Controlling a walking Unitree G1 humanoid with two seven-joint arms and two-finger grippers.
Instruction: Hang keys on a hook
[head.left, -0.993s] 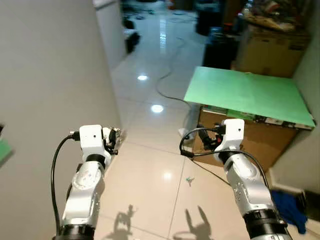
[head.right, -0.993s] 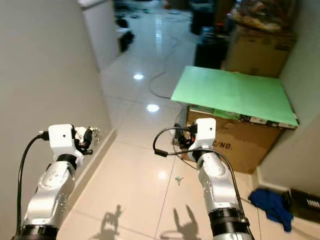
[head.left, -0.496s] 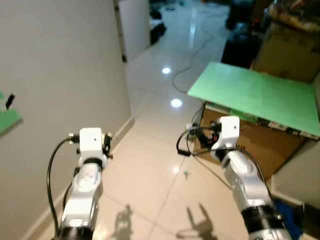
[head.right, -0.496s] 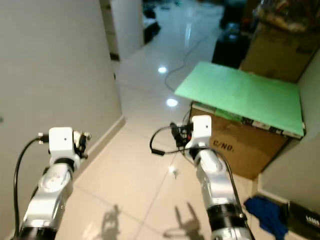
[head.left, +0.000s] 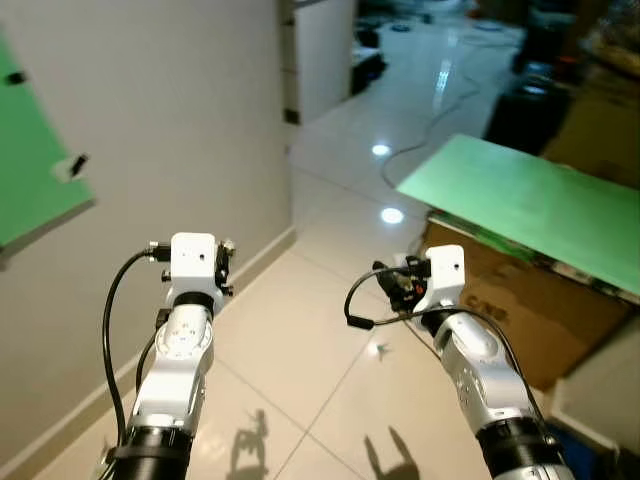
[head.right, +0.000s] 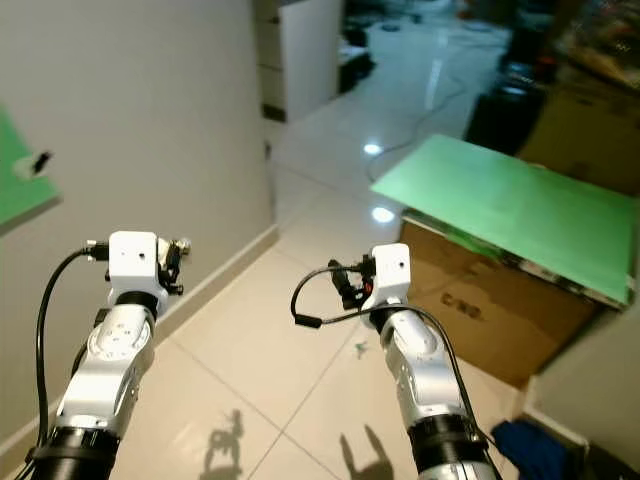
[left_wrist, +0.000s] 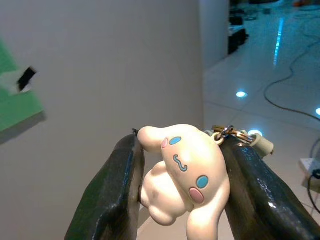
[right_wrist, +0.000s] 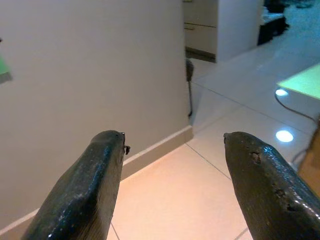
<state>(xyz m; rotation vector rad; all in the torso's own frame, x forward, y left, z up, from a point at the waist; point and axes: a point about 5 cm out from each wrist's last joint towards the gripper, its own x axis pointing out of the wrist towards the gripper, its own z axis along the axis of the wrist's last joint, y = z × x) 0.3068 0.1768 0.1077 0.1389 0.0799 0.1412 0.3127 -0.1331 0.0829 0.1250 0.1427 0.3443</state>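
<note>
My left gripper (left_wrist: 182, 150) is shut on a white rubber-dog keychain (left_wrist: 180, 175) with a metal key ring (left_wrist: 227, 132) at its top; in the left eye view that gripper (head.left: 222, 268) is held out at chest height beside the grey wall. On the wall to the left hangs a green panel (head.left: 30, 170) with a small hook (head.left: 72, 165), also seen as the hook (left_wrist: 24, 80) in the left wrist view. My right gripper (right_wrist: 172, 145) is open and holds nothing, raised over the tiled floor (head.left: 393, 285).
A cardboard box (head.left: 520, 310) topped by a green board (head.left: 530, 200) stands to the right. A small object (head.left: 378, 349) lies on the tiles before it. A cable (head.left: 430, 110) runs down the corridor, past a white cabinet (head.left: 325, 50). Blue cloth (head.right: 530, 445) lies at lower right.
The camera has turned left: the wall's green panel and hook have come into view, and the box has slid right. Both arms keep their pose; the left still holds the keychain.
</note>
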